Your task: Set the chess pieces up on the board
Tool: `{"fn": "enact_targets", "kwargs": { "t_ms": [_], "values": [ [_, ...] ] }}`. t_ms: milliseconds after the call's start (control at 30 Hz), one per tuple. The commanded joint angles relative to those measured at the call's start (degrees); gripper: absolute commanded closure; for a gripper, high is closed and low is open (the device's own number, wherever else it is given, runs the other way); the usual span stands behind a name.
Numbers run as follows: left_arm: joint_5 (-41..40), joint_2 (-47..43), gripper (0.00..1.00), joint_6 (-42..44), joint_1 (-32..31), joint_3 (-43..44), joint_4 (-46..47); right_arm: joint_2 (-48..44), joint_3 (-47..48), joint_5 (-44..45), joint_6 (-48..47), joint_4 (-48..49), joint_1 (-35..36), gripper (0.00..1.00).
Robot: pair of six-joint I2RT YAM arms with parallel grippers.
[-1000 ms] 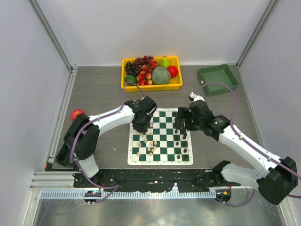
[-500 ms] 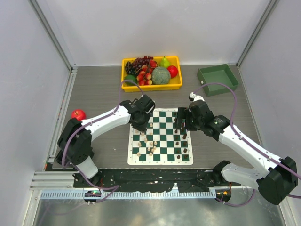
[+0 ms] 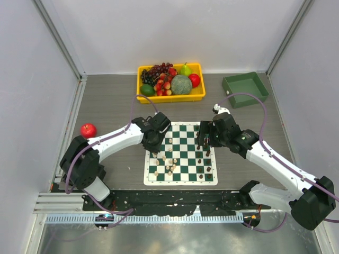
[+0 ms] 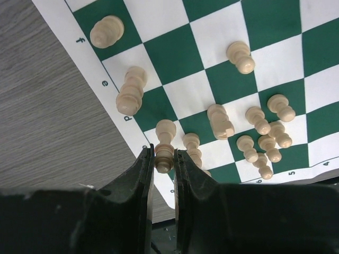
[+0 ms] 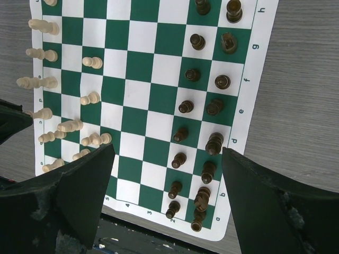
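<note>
The green and white board (image 3: pixel 181 153) lies between the arms. Several cream pieces (image 3: pixel 165 162) stand on its left half, and dark brown pieces (image 3: pixel 207 159) line its right side in two columns. My left gripper (image 3: pixel 153 144) is over the board's left edge, shut on a cream piece (image 4: pixel 164 157) that it holds by the head above the white border. Other cream pieces (image 4: pixel 265 137) stand scattered beyond it. My right gripper (image 3: pixel 204 138) hangs open and empty above the board's far right part; the dark pieces (image 5: pixel 207 143) show between its fingers.
A yellow tray (image 3: pixel 141 95) of fruit stands behind the board. A green bin (image 3: pixel 233 98) sits at the back right. A red apple (image 3: pixel 88 129) lies on the table left of the left arm.
My left gripper has moved left and toward the near side, from the board's far left squares to its left edge. The apple, in view before, still shows. The right arm has not moved.
</note>
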Motion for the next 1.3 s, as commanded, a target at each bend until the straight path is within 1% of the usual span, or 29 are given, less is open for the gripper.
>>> {"fn": "enact_targets", "kwargs": {
  "t_ms": [0, 433, 1267],
  "values": [
    [-1.7, -2.1, 0.85, -0.9, -0.2, -0.5, 0.3, -1.1, -0.1, -0.4, 1.1, 2.2, -0.2, 0.11],
    [-3.2, 1.9, 0.86, 0.4, -0.2, 0.9, 1.2, -0.7, -0.3, -0.2, 1.1, 2.2, -0.1, 0.12],
    [-4.4, 4.9, 0.86, 0.7, -0.1, 2.3, 1.7, 0.0, -0.1, -0.4, 1.0, 2.3, -0.2, 0.11]
  ]
}}
